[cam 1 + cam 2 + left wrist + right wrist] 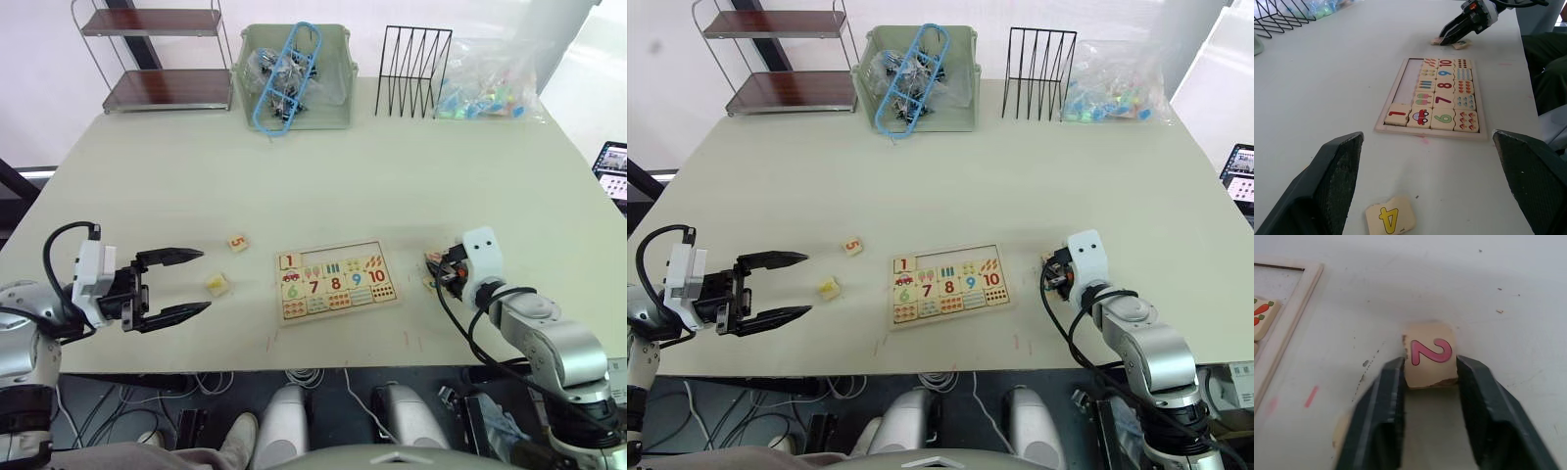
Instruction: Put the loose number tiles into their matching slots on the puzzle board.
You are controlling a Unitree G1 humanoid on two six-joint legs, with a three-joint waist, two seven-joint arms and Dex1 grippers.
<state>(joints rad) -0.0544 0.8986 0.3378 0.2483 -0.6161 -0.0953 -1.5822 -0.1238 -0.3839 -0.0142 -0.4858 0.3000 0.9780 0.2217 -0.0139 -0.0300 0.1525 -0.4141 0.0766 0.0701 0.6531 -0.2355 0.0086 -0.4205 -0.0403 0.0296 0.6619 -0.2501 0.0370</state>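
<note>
Tile 2 [1430, 361], pinched in the right pincer [1430, 382] low over the surface [392, 166] just right of the puzzle board [336, 281]; tile 4 [1390, 220] flat before the spread, empty left pincer [176, 286], tile 5 [237, 242] nearby. Four top-row slots [1410, 83] bare beside the seated 1. Risk of tile 2 twisting loose, given a grip only on its edges.

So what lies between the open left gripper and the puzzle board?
The 4 tile lies on the table between the left gripper and the puzzle board; the left wrist view shows it too, ahead of the fingers.
</note>
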